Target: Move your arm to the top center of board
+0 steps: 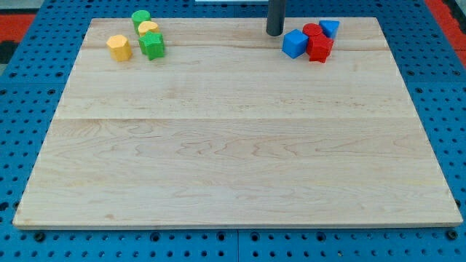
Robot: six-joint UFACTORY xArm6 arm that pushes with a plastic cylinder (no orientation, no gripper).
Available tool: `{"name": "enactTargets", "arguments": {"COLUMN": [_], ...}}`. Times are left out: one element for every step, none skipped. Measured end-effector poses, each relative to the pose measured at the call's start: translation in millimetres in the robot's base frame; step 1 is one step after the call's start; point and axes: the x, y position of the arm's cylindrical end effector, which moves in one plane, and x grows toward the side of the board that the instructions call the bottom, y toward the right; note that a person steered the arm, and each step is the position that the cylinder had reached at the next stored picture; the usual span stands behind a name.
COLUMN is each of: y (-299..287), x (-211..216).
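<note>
Eight blocks sit in two clusters along the board [233, 145] top. No jaws here, just a rod holding nothing; my tip [274, 33] rests top centre, just left of the blue cube [295, 44].

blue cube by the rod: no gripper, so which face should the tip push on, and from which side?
Judgement: push the blue cube's face toward the view's right, to send it left. The red blocks crowd that side, so entry is tight. My tip sits just off its upper-left corner.
</note>
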Motion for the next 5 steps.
{"name": "enactTargets", "arguments": {"y": [1,-11,-28,-30,-33], "x": [0,4,3,1,1]}}
